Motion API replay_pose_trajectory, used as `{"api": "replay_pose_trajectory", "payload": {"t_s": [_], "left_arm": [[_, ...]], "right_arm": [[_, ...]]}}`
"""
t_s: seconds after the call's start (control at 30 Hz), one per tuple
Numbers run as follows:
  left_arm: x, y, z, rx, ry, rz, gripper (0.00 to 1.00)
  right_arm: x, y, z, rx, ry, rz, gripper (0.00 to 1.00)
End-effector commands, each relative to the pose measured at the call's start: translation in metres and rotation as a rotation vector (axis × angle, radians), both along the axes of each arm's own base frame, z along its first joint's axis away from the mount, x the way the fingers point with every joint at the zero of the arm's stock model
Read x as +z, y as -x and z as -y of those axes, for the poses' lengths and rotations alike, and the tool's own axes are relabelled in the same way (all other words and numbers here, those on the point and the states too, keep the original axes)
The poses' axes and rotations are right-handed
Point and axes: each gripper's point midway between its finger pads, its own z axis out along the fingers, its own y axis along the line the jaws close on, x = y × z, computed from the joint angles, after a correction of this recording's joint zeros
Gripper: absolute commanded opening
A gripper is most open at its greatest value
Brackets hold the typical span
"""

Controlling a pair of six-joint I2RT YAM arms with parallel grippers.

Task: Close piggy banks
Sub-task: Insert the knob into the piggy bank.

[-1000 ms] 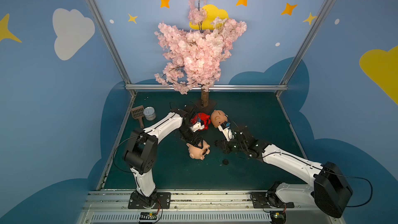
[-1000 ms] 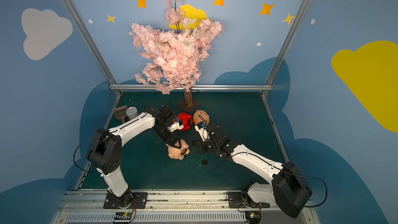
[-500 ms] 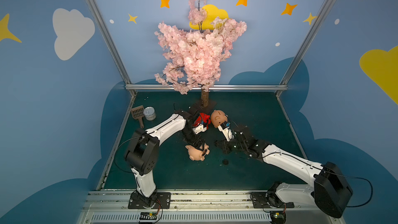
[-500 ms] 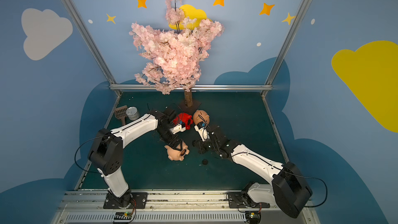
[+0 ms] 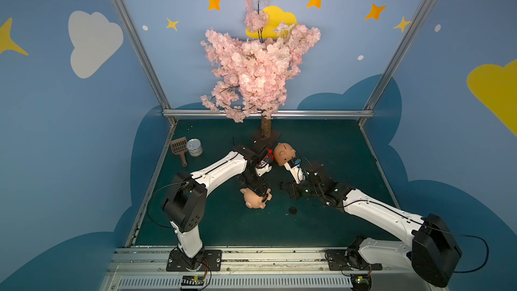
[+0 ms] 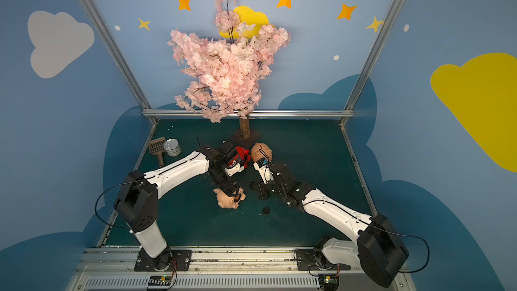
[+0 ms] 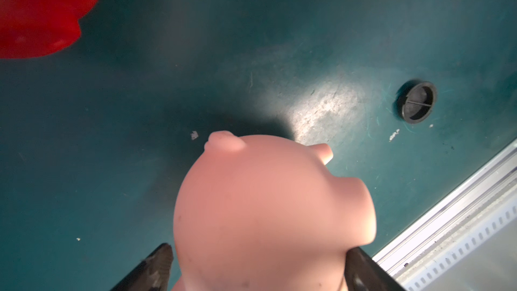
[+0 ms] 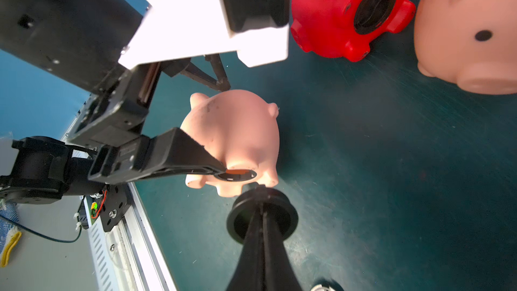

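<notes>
Mostly, red piggy bank [image 6: 242, 154] is hidden by left arm [image 6: 179, 172], on worktop [image 6: 307, 149] beside upright peach piggy bank [image 6: 261, 149]; tilted peach piggy bank [image 8: 237, 135], belly hole open, is clasped by left gripper [image 7: 257, 250]; black plug [image 8: 289, 219], alongside, is pinched in right gripper [image 8: 261, 194].

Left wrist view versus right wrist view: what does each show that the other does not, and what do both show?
Only the left wrist view plainly shows a loose plug lying on the mat. Only the right wrist view shows the right end effector pinching a black plug, the nearer peach pig's open belly hole, and a second peach pig. Both show the red pig, and that nearer pig between the fingers of the left end effector.
</notes>
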Motion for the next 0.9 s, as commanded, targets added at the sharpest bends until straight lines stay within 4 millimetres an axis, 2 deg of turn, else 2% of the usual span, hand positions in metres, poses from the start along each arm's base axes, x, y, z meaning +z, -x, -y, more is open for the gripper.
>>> {"api": "replay_pose_trajectory", "payload": {"t_s": [0.0, 0.1, 0.13, 0.3, 0.5, 0.87], "left_arm": [[-0.006, 0.000, -0.008, 0.029, -0.009, -0.011, 0.91], [-0.007, -0.001, -0.008, 0.042, 0.020, -0.025, 0.90], [-0.006, -0.002, -0.008, 0.044, 0.032, -0.026, 0.89], [-0.005, -0.002, -0.005, 0.063, 0.112, -0.046, 0.88], [-0.009, 0.002, -0.008, 0.087, 0.152, -0.086, 0.88], [-0.009, 0.002, -0.011, 0.119, 0.181, -0.091, 0.88]], "right_arm": [[-0.003, 0.003, 0.004, -0.004, 0.002, 0.007, 0.00], [0.001, 0.002, 0.001, 0.001, -0.020, 0.016, 0.00], [-0.007, 0.006, 0.003, 0.005, -0.013, 0.005, 0.00], [-0.010, 0.009, -0.001, 0.024, -0.033, 0.009, 0.00], [-0.013, 0.016, -0.014, 0.077, -0.060, 0.008, 0.00], [-0.027, 0.018, -0.033, 0.076, -0.078, -0.010, 0.00]]}}
